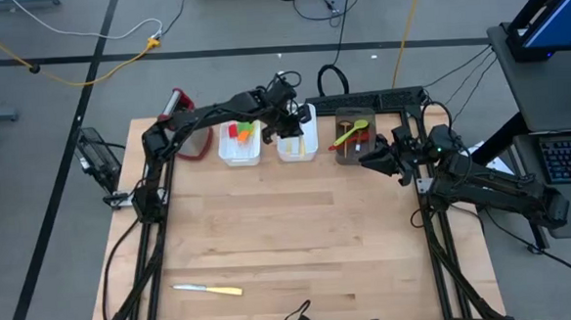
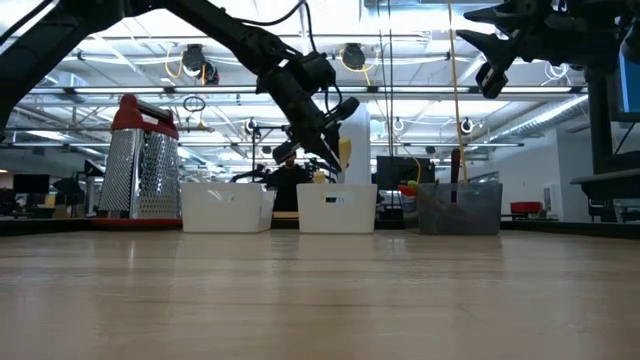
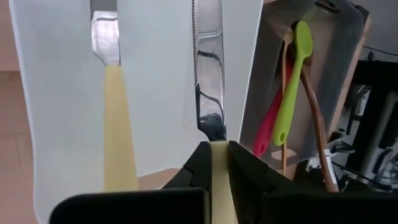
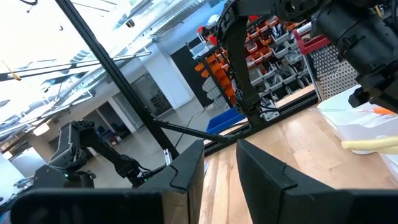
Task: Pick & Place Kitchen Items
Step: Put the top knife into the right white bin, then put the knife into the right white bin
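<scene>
high view shows the wooden bench [image 1: 290, 238] with the left pincer [image 1: 292, 128] over the middle white bin [image 1: 296, 145], clamped on a cream-handled knife [image 3: 211, 124] beside a second knife [image 3: 115, 124]; the right pincer [image 1: 376, 162], partly parted and empty, hovers near the dark bin [image 1: 355, 140]; another knife [image 1: 209, 289] lies at the near edge.

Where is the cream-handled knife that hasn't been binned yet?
In the high view, the cream-handled knife lies alone on the wooden table near its front edge, on the left arm's side, far from the white rectangular bins at the back.
</scene>
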Motion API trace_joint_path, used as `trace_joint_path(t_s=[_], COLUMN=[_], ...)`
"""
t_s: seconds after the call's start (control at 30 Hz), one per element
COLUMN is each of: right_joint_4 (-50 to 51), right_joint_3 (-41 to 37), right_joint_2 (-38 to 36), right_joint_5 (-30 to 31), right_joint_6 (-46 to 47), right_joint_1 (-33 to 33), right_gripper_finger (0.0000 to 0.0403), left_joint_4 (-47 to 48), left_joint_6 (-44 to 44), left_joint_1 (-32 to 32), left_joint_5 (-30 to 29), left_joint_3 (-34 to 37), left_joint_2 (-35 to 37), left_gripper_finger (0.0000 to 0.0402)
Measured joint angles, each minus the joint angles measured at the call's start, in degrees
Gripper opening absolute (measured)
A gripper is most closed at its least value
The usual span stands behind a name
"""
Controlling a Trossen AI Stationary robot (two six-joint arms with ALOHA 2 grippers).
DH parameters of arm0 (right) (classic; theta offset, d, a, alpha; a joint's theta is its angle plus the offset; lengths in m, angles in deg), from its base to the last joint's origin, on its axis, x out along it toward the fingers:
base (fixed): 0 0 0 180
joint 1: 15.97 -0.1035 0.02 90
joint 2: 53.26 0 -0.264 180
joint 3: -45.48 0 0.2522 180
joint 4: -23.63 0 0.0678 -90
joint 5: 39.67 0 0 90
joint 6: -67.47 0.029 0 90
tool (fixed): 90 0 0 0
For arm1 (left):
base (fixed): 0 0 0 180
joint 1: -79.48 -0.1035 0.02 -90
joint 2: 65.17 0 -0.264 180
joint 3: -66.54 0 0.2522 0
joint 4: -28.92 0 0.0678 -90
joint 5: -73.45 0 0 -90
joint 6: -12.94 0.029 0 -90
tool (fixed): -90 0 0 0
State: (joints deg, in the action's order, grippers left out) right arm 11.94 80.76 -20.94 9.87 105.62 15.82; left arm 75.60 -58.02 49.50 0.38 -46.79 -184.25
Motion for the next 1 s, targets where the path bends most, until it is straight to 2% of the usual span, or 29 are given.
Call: trace_joint_path(t_s=[0.5,0.83,1.0], right_joint_4=[0.0,0.0,0.0], right_joint_3=[0.0,0.0,0.0], right_joint_2=[0.0,0.0,0.0], right_joint_5=[0.0,0.0,0.0], right_joint_6=[0.2,1.7,1.7], right_joint_1=[0.0,0.0,0.0], right_gripper_finger=[0.0091,0.0091,0.0091], left_joint_4=[0.4,0.1,-3.8], left_joint_6=[1.9,2.8,3.1], left_joint_1=[-0.1,-0.4,-1.0], left_joint_5=[-2.2,-2.3,5.0], left_joint_3=[0.0,0.0,0.1], left_joint_2=[0.0,0.0,1.4], left_gripper_finger=[0.0076,0.0083,0.0081])
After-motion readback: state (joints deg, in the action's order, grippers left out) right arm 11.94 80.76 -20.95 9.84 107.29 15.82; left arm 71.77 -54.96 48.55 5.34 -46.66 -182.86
